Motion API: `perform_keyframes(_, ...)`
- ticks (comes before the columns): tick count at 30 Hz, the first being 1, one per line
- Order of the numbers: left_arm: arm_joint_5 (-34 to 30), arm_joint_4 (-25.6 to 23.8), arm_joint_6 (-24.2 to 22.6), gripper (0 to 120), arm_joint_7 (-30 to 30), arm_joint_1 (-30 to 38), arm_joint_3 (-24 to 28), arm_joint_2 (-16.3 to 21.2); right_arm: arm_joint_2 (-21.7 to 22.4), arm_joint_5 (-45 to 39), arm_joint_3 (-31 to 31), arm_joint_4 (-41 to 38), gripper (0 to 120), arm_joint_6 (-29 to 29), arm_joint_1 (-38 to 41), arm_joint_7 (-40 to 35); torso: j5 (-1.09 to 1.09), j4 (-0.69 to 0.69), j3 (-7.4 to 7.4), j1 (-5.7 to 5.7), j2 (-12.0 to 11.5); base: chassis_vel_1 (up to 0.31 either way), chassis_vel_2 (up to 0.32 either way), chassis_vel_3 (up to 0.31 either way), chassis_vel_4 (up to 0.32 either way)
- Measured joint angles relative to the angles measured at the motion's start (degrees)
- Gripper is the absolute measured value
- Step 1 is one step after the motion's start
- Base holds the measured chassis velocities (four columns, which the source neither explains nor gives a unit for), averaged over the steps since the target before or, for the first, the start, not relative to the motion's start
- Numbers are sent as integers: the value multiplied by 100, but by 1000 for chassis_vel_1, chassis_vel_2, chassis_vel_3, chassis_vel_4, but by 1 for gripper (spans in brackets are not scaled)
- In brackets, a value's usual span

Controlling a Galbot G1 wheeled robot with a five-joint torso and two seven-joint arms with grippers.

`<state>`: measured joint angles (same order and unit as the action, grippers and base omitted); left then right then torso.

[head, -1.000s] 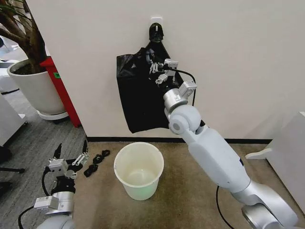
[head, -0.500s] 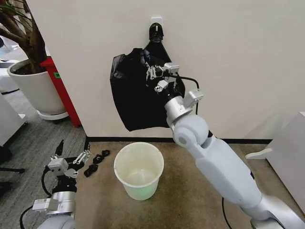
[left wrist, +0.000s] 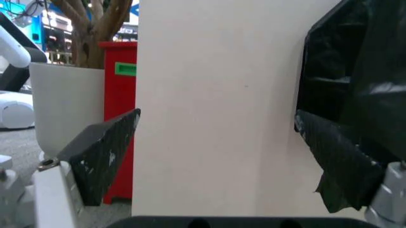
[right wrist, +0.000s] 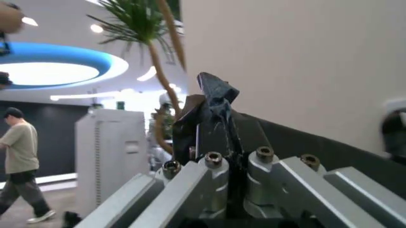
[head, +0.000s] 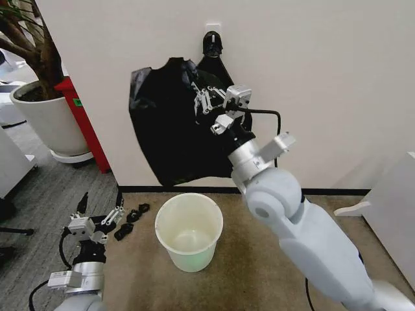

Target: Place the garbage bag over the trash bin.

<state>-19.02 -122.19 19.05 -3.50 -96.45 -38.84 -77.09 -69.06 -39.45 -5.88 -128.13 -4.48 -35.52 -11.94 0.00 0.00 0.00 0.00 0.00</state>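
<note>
- Since 1 s ago, right gripper [head: 202, 100] has pulled the bag [head: 165, 133] out to the robot's left; bag now spreads wider across the wall [head: 324, 78], and the arm sits closer to the head cam.
- Right jaws closed, pinching a fold of bag near its top; wrist view shows black plastic [right wrist: 212, 102] clamped between the fingers.
- Another black bag hangs from the wall hook [head: 211, 43], behind the held one; held bag's bottom edge hangs above the bin [head: 189, 232], not touching.
- Bin upright on the floor by the wall, below the bag.
- Left gripper [head: 98, 214] low, left of bin, jaws spread wide, holding nothing.
</note>
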Motion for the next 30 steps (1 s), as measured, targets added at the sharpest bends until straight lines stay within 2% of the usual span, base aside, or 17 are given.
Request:
perform_keyframes(8, 106, 9, 2, 96, -5, -22, 15, -63, -46, 163, -30, -389, 0, -84, -361, 218, 0, 0, 0, 0, 0, 0, 0, 0, 0)
perform_keyframes(25, 242, -67, 64, 95, -14, -96, -33, -136, -451, 652, -447, -143, 0, -55, -727, 346, -1, 0, 0, 0, 0, 0, 0, 0, 0)
perform_keyframes(30, 255, -25, 65, 95, -24, -88, -23, -159, -718, 917, -546, 21, 0, 11, -911, 438, -1, 1, 0, 0, 0, 0, 0, 0, 0)
